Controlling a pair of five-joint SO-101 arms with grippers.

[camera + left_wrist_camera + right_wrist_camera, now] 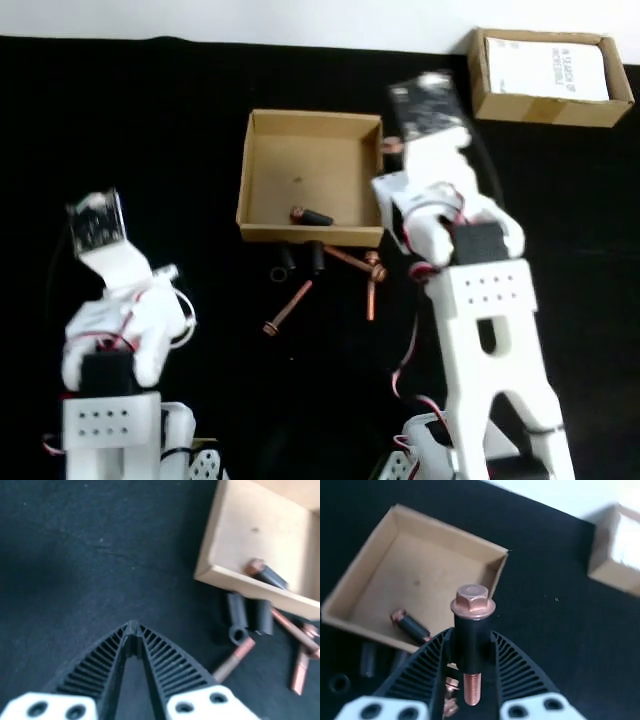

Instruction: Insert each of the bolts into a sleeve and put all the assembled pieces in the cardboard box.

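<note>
Drop-off step: right end effector [470, 642] clamps a sleeved bolt [472, 611] (left end effector [132, 629] closed, empty); next, release over the cardboard box [447, 532].

Left arm [110, 330] folded low over its base, wrist tipped down, left jaws closed (tips meeting, nothing between them), right arm [487, 300] stretched forward and raised, right jaws pinching a sleeved bolt [471, 640], its head past their tips.

The right hand [471, 637] hides most loose bolts [451, 684], and the small box [615, 550] is cut off.
</note>
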